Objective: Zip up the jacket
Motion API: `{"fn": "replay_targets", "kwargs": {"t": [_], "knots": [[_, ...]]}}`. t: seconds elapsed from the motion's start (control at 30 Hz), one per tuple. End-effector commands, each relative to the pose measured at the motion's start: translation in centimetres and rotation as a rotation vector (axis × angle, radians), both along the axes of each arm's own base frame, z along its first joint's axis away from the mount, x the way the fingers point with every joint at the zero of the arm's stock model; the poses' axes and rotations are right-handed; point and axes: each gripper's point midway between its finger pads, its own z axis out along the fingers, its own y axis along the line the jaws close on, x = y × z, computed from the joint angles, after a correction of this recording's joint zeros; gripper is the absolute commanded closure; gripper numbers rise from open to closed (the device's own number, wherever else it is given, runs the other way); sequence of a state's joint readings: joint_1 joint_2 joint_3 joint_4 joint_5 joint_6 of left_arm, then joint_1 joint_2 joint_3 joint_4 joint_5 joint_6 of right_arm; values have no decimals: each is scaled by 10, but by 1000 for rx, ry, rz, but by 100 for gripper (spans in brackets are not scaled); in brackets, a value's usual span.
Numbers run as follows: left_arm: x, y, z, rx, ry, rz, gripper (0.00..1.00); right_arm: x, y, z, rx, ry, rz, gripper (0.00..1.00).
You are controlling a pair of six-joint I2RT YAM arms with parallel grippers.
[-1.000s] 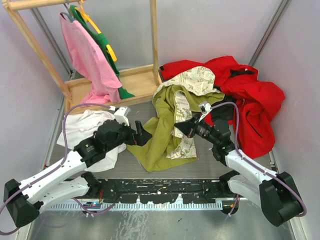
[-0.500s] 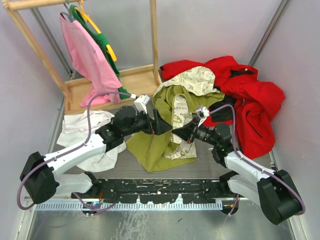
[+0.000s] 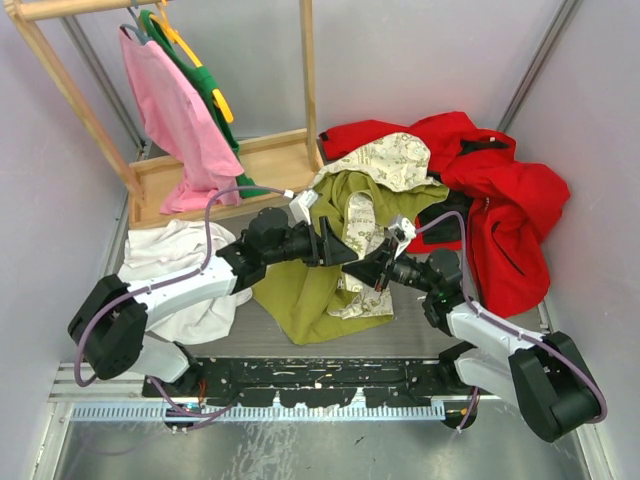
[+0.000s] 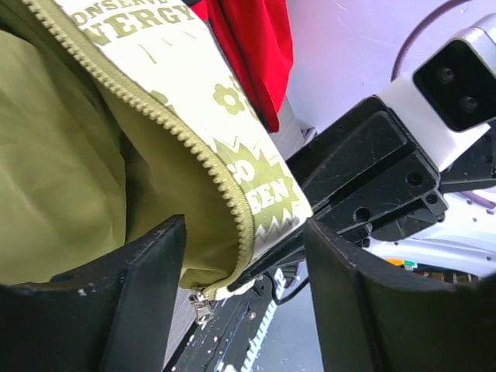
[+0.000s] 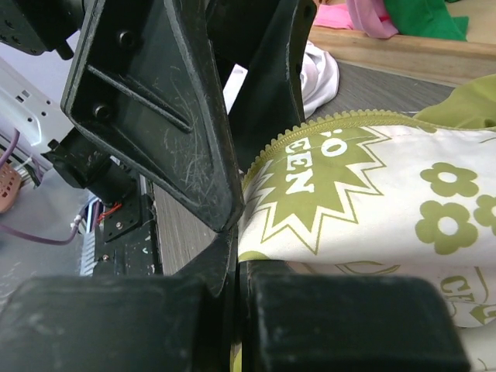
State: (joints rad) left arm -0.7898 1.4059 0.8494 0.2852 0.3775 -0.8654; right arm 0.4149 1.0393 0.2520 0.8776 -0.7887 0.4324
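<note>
Loosely, left gripper (image 4: 244, 225) straddles jacket (image 4: 62, 155) edge; right gripper (image 3: 374, 268) pinches it.

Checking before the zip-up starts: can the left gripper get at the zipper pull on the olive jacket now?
Probably yes. The left gripper stands open around the jacket edge, and the zipper pull hangs uncovered inside it; the right gripper pinches the cream side alongside.

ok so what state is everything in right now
jacket, unzipped, crumpled
zipper, undone
left gripper, open around the zipper edge
right gripper, shut on the jacket's cream edge
red jacket, heaped at right
white garment, crumpled
pink shirt, hanging from the wooden rack
</note>
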Motion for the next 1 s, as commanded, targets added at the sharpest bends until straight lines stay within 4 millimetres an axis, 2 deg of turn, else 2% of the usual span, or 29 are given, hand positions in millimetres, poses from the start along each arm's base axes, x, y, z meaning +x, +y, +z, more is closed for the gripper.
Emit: {"fn": "replay_targets", "kwargs": {"t": [0.0,0.07,0.2,0.33,0.43,0.6,0.83,0.97], "knots": [[-3,-11,46,-139,-73,-69,42,-1,2,17,40,-90,27,99],[-2,-10,46,-136,-84,-58,52,0,3,15,37,-81,24,96],[-2,-7,46,-126,-99,-51,81,2,2,11,31,-57,13,90],[-1,-6,41,-112,-97,-47,99,7,1,8,13,-17,-23,75],[1,-3,40,-96,-106,-23,100,9,-2,7,-18,16,-76,62],[15,10,40,-72,-133,97,100,13,-17,17,-15,49,-217,51],[31,26,41,-22,-159,278,100,13,-37,36,21,109,-375,45],[39,30,41,-10,-149,344,100,2,-27,53,53,116,-317,46]]}}
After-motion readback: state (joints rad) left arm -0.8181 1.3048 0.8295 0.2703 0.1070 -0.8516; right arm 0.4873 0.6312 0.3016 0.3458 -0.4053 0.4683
